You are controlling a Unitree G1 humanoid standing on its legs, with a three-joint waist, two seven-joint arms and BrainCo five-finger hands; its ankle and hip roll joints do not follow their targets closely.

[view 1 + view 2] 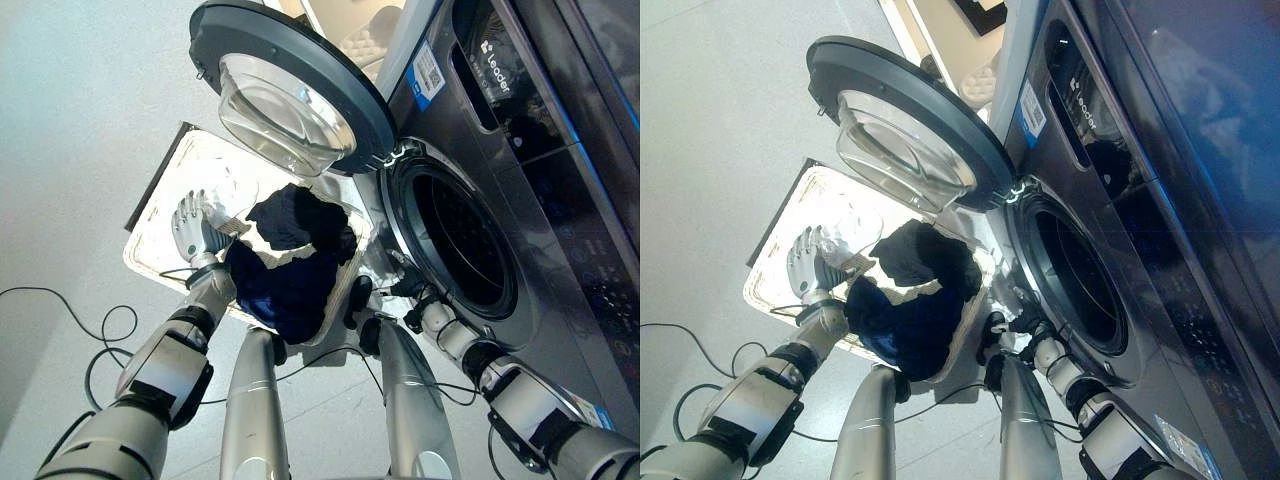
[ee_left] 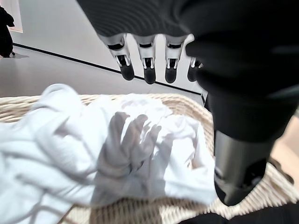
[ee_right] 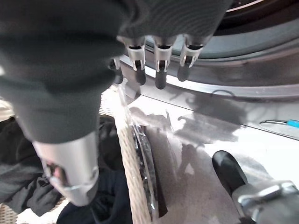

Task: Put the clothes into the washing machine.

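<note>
A wicker basket (image 1: pixel 160 182) stands on the floor in front of the washing machine (image 1: pixel 520 150). It holds white clothes (image 2: pixel 117 149) on its far-left side and dark navy and black clothes (image 1: pixel 290 262) on the side toward the machine. My left hand (image 1: pixel 195 228) hovers just over the white clothes, its fingers (image 2: pixel 147 70) relaxed and holding nothing. My right hand (image 1: pixel 403 282) hangs open between the basket's rim (image 3: pixel 133 163) and the machine's front panel, just below the drum opening (image 1: pixel 465 240). Nothing lies between its fingers (image 3: pixel 159 70).
The round glass door (image 1: pixel 290 90) is swung wide open and overhangs the basket's far end. Pale bare floor (image 1: pixel 70 120) stretches to the left of the basket.
</note>
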